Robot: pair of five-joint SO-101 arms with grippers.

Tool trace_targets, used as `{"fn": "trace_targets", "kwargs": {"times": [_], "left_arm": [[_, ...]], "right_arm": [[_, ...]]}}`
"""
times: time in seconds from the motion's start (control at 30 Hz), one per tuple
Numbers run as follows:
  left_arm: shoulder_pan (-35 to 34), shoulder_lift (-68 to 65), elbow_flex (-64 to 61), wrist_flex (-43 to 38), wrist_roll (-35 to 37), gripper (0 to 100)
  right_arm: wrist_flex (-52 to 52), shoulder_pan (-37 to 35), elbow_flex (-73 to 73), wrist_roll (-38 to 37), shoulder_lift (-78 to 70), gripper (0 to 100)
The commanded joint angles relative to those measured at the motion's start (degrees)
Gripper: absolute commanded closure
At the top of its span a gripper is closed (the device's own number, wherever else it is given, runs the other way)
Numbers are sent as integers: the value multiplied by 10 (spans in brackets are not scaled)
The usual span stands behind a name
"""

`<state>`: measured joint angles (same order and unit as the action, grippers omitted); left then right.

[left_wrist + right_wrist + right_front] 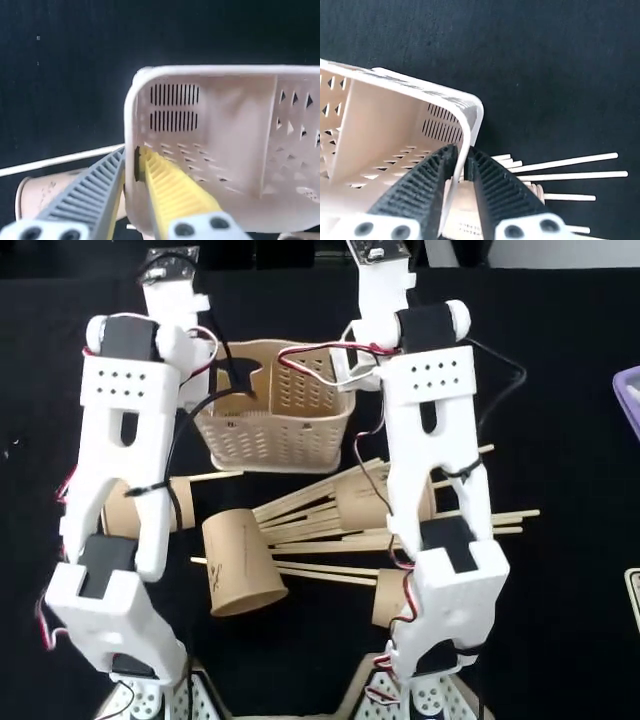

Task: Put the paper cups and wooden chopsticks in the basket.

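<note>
Left gripper (pixel 132 152) clamped on basket (pixel 225 115) wall, one finger inside, one outside. Right gripper (pixel 461 150) clamped likewise on opposite wall. Nothing seen inside basket. Paper cups (pixel 240 565) and wooden chopsticks (pixel 310 525) lie on counter (pixel 560 590) behind both grippers, toward arm bases. Chopsticks' long axis runs crosswise, mostly under right arm, likely the nearer one.

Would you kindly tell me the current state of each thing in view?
Beige perforated plastic basket: upright, empty.
Brown paper cups: on their sides on the black table.
Wooden chopsticks: scattered flat around the cups.
Left claw: shut on the basket's wall.
Right claw: shut on the basket's wall.
</note>
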<state>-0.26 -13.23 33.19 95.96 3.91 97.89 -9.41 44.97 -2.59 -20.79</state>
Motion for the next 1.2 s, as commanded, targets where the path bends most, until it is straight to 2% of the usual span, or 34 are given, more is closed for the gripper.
{"fn": "trace_targets", "kwargs": {"times": [0.0, 0.1, 0.2, 0.27, 0.47, 0.9, 1.0, 1.17], "left_arm": [[-16, -42, 36, 3, -3, 970], [-26, -55, 71, 4, 0, 939], [-44, -55, 97, 15, 19, 838], [-50, -55, 131, 35, 18, 787], [-59, -35, 211, 48, 21, 769], [-47, 155, 214, 49, 18, 769], [-63, 219, 172, 49, 18, 769], [-73, 350, 28, 49, -10, 769]], "right_arm": [[-25, 30, 7, -5, -11, 985], [-33, 27, 9, -5, -18, 927], [-23, 25, 37, -5, -10, 805], [-13, 18, 68, -5, 0, 770], [10, -7, 172, -5, 27, 770], [33, -18, 266, -29, 69, 769], [33, -16, 232, -28, 124, 769], [33, -11, 65, -29, 256, 769]]}}
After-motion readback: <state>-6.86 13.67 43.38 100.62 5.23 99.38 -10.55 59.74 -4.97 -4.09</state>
